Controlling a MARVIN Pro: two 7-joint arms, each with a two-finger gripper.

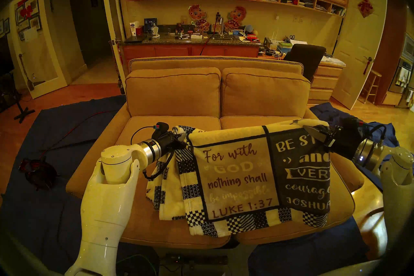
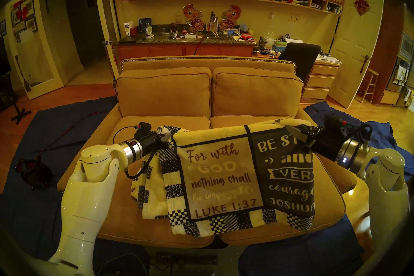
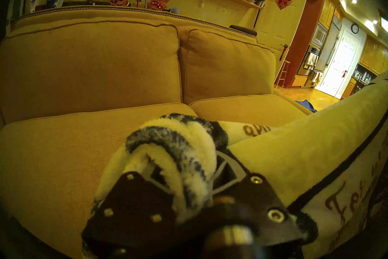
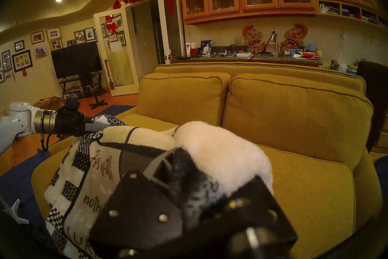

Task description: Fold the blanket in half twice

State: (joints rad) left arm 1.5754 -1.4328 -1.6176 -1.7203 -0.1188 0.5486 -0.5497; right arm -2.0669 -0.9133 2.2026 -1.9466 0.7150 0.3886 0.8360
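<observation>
While both arms hold it aloft, the blanket [image 1: 257,174] hangs as a doubled curtain over the front of the sofa [image 1: 174,130], filling the head view from 6 to 4 o'clock.

Item, blanket: plush cream and navy, verse panels facing the robot, patchwork border along the bottom and left side. Several layers show at the left edge, so at least one fold looks made. The lower hem appears to reach the front of the seat cushions; whether it rests there I cannot tell.

Item, left gripper [image 1: 182,142]: at 9 o'clock of the blanket, pinched onto a bunched top corner; its wrist camera shows fleece pressed between the fingers [image 3: 225,170].

Item, right gripper [image 1: 313,134]: at 2 o'clock, clamped over the opposite top corner, cream pile bulging past its fingers [image 4: 159,163].

Item, surroundings: dark blue cloths [image 1: 51,134] on the floor either side of the sofa; a kitchen counter [image 1: 190,41] at 12 o'clock behind it.

Step in hand, by judgement: the blanket is stretched between the grippers, ready for the second halving.

Next move calls for: bringing the two held corners together, or laying the cloth flat on the seat, with edges kept aligned and neither pinch slackening.
</observation>
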